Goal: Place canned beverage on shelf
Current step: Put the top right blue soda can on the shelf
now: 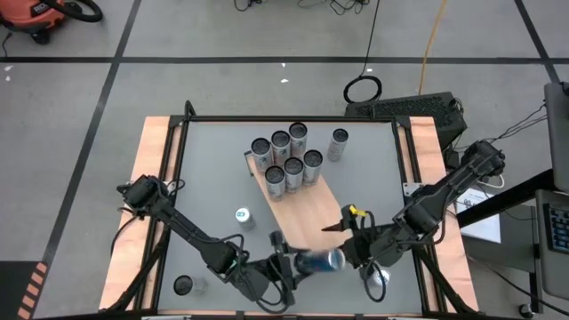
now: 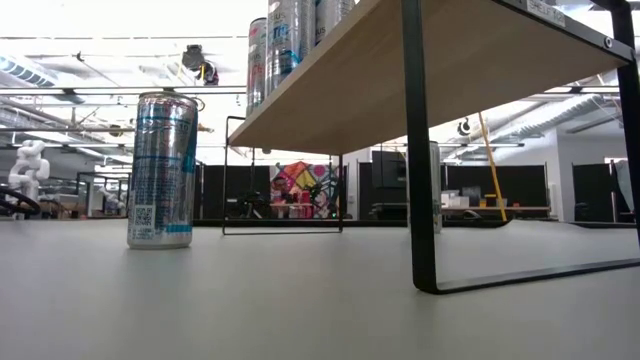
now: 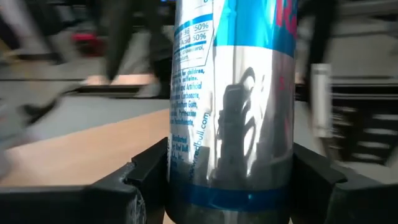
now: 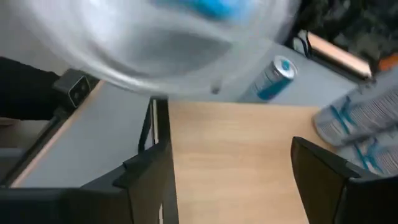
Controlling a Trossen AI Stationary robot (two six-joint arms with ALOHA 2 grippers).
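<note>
Low in the high view, left gripper [image 1: 286, 267] pinching a blue-and-silver can [image 1: 318, 260] lying sideways off the shelf [image 1: 307, 216] end. Beside it, right gripper [image 1: 356, 249] spread, can-free. Higher, centre frame: six cans [image 1: 286, 158] grouped (upright) on the shelf.

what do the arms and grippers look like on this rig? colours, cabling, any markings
Both arms are dark, near-black jointed links with thin black cables looped along them. The left gripper and right gripper each have two flat, blocky black fingers. A small yellow-orange tag sits by the right gripper. No other markings are readable.
</note>
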